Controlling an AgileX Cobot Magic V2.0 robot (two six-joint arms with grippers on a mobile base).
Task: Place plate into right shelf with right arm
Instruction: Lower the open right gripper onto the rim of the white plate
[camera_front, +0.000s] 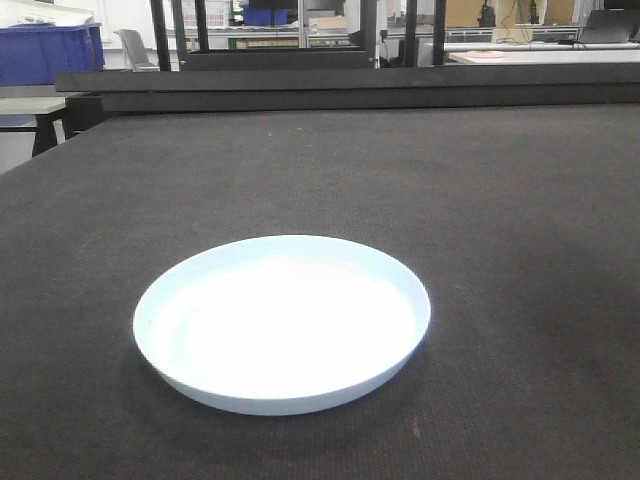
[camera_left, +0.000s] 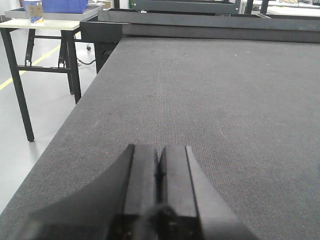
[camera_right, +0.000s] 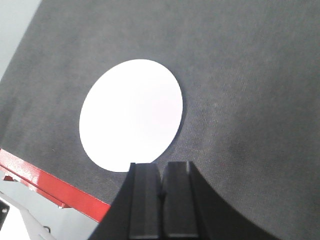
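R pincer (camera_right: 161, 172) jaws together, empty | plate (camera_right: 131, 114) flat on table (camera_right: 245, 75), just ahead, slightly left in wrist view | round, no long axis | L pincer (camera_left: 158, 162) closed too, empty

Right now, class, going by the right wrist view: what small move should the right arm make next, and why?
Probably open the right end effector. It is shut, while the plate lies flat and ungripped on the dark table just ahead of it. While shut, it cannot take the plate's rim.
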